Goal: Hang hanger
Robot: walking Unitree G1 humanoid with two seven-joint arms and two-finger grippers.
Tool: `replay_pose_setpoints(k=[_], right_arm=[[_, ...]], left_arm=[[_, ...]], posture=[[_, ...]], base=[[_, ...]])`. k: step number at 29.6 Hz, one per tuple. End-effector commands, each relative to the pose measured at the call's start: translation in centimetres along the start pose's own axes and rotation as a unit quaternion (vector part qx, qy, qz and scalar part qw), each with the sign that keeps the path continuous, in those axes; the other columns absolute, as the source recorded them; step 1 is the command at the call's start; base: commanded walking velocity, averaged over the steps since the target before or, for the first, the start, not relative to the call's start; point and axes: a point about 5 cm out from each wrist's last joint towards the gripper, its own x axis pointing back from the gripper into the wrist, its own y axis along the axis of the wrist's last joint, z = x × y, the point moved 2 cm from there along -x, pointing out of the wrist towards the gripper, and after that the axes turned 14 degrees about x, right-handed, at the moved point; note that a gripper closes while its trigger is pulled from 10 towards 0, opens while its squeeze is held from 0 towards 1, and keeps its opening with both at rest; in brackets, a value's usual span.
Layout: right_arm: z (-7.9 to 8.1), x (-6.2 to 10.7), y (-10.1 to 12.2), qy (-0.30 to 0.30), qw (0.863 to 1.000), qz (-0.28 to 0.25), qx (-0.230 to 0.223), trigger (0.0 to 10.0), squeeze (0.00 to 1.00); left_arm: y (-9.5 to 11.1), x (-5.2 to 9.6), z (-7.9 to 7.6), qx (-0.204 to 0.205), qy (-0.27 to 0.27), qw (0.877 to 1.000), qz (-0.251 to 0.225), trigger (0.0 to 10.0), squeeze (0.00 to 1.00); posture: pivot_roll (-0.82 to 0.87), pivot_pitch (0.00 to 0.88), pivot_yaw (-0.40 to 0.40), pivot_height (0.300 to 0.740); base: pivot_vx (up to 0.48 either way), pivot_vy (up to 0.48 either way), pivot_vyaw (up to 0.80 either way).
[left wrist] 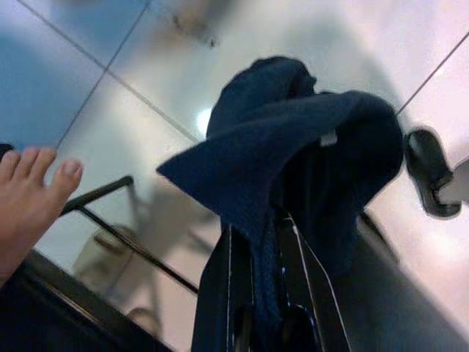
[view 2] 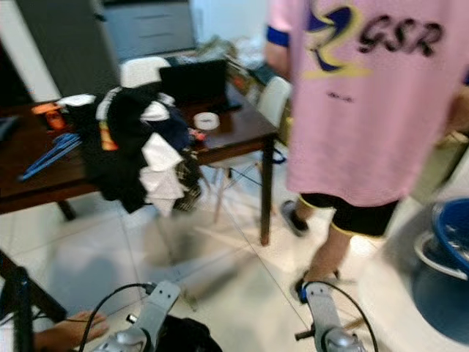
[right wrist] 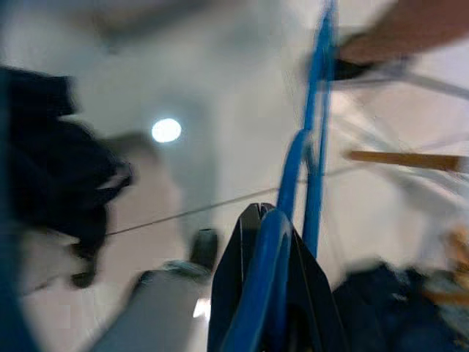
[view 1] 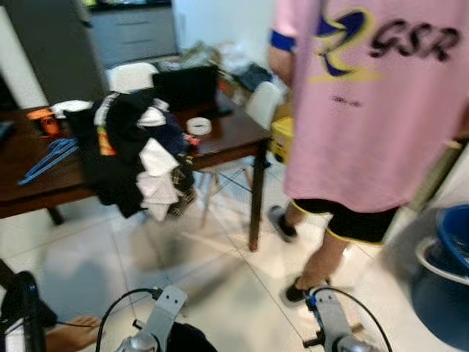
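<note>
- In the right wrist view our right gripper point(right wrist: 267, 293) has its two black fingers closed narrowly on a blue hanger point(right wrist: 311, 139), so the task's thing is already in our grasp.
- The hanger's thin blue wire runs straight out past the fingertips, its long axis roughly in line with the fingers; a curved part bends back between them.
- Our left gripper point(left wrist: 267, 293) pinches a dark blue garment point(left wrist: 293, 154), which bunches over and beyond the fingertips above the pale tiled floor point(left wrist: 146, 66).
- The right arm is the one that matters for hanging, since the hanger sits in its fingers; the left is occupied with the cloth.
- We cannot make out a rail or hook ahead of either set of fingers. We judge that the next move calls for finding one first.
- Farther off stand a dark wooden table point(view 1: 227, 139) heaped with clothes point(view 1: 139, 154), more blue hangers point(view 1: 47, 158) lying on it, and a person in a pink shirt point(view 1: 366, 103) close on our right.
</note>
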Motion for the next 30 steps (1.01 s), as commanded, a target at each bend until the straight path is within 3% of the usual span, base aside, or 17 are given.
replay_pose_setpoints(k=[1,8,18,23,28,30], right_arm=[[-0.3,0.2,-1.0,-0.004,1.0,0.013,-0.008,10.0,0.0],[-0.1,0.2,-0.8,0.003,1.0,-0.001,-0.017,10.0,0.0],[0.4,0.3,0.6,0.039,0.997,-0.065,-0.011,10.0,0.0],[1.2,0.4,1.8,0.099,0.986,-0.096,0.097,10.0,0.0],[1.0,0.4,1.9,0.087,0.987,-0.103,0.092,10.0,0.0],[0.8,0.5,2.0,0.077,0.988,-0.112,0.071,10.0,0.0]], left_arm=[[0.6,-0.1,-0.1,-0.006,-0.002,1.0,-0.008,10.0,0.0],[0.6,-0.1,-0.1,-0.006,-0.002,1.0,-0.008,10.0,0.0],[0.6,-0.1,-0.1,-0.007,-0.002,1.0,-0.008,10.0,0.0],[0.6,-0.1,-0.1,-0.007,-0.002,1.0,-0.008,10.0,0.0],[0.6,-0.1,-0.1,-0.007,-0.002,1.0,-0.008,10.0,0.0],[0.6,-0.1,-0.1,-0.007,-0.003,1.0,-0.008,10.0,0.0]], posture=[[0.01,0.0,0.009,0.74],[0.01,0.0,0.011,0.74],[0.01,0.0,0.015,0.74],[0.0,0.0,0.018,0.74],[0.0,0.0,0.018,0.74],[0.0,0.0,0.017,0.74]], base=[[0.244,0.0,0.0],[0.282,0.0,0.0],[0.165,0.0,0.0],[0.326,0.0,0.0],[0.326,0.0,0.0],[0.326,0.0,0.0]])
